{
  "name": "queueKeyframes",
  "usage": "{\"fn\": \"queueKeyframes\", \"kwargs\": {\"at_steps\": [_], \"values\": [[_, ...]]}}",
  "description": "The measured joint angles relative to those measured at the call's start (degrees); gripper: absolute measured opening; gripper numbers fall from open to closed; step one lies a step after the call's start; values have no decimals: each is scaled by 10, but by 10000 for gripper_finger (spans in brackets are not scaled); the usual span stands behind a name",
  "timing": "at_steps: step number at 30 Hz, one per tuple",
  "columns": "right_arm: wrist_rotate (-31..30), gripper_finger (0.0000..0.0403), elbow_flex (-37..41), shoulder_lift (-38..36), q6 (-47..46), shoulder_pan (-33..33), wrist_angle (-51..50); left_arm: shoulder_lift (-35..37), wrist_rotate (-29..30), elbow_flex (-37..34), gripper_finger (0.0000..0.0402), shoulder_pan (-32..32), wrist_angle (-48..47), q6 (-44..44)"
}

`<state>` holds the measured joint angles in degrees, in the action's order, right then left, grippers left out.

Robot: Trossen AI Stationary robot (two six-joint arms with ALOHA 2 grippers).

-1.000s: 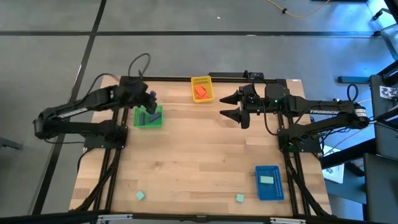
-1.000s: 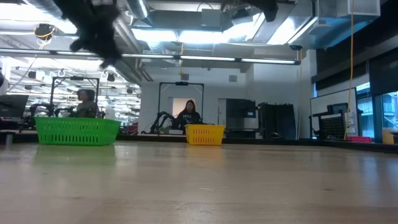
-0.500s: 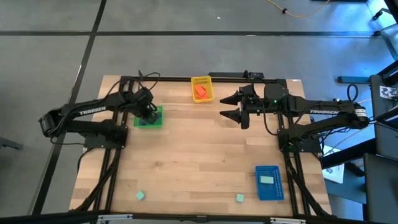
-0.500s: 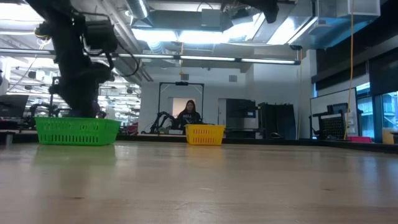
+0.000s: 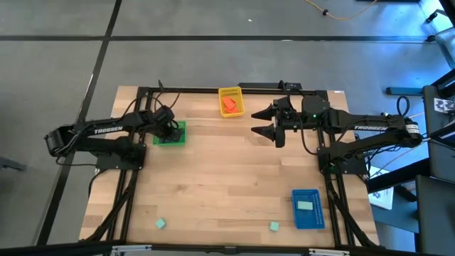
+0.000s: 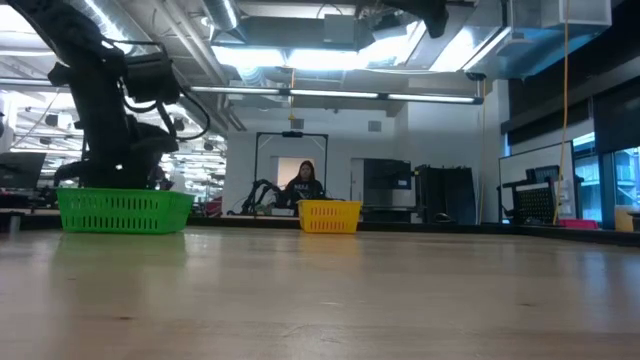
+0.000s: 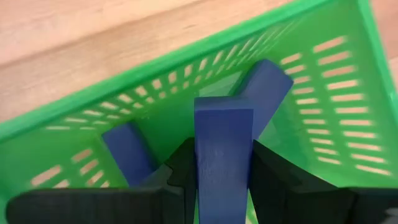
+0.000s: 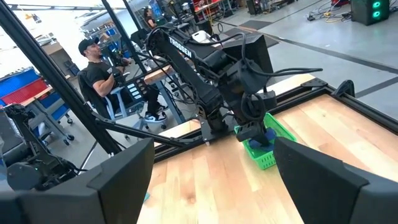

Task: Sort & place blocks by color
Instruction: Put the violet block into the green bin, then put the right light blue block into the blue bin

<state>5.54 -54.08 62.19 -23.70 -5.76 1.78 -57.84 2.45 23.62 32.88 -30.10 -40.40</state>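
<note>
My left gripper (image 5: pixel 170 131) is down inside the green tray (image 5: pixel 173 141), shut on a purple block (image 7: pixel 222 134). Two more purple blocks (image 7: pixel 127 152) (image 7: pixel 266 87) lie in that tray, leaning on its perforated wall. In the low view the left arm (image 6: pixel 105 110) stands over the green tray (image 6: pixel 125 210). Orange-red blocks (image 5: pixel 228 104) fill the yellow tray (image 5: pixel 230 91). One mint block (image 5: pixel 305 205) lies in the blue tray (image 5: pixel 307 219), and two others (image 5: pixel 161 223) (image 5: pixel 274 226) lie on the table near its near edge. My right gripper (image 5: pixel 264 121) hangs open above the table, right of the yellow tray. My left gripper pinches the purple block's two long sides (image 7: pixel 205 174) between its fingers (image 7: pixel 267 180), coming from above and pointing down into the green tray. The block runs along the fingers, its free end (image 7: pixel 224 112) sticking out past them. Whether that end touches the tray floor cannot be seen.
The middle of the wooden table (image 5: pixel 227 171) is bare. Dark frame rails (image 5: pixel 213 89) run along the far edge. People (image 8: pixel 99 68) and other equipment show in the room beyond the table.
My left gripper has come down from above the green tray into it, carrying the purple block along, fast at first and then slowing. It has stayed shut on the block. The right arm has kept still.
</note>
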Motion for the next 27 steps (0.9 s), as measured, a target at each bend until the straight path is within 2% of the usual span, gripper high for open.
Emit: {"fn": "queueKeyframes", "kwargs": {"at_steps": [6,13,17,23,27], "values": [[1,332,0,0,0,0,0,0,2,-1,101,0,-1,0],[1,332,0,0,0,0,0,1,14,-1,204,0,-6,0],[1,332,0,0,1,0,0,14,-4,0,241,0,-4,0],[1,332,0,0,2,0,0,59,-34,44,251,0,-10,19],[0,332,0,0,2,0,0,99,-9,96,250,0,-24,45]]}}
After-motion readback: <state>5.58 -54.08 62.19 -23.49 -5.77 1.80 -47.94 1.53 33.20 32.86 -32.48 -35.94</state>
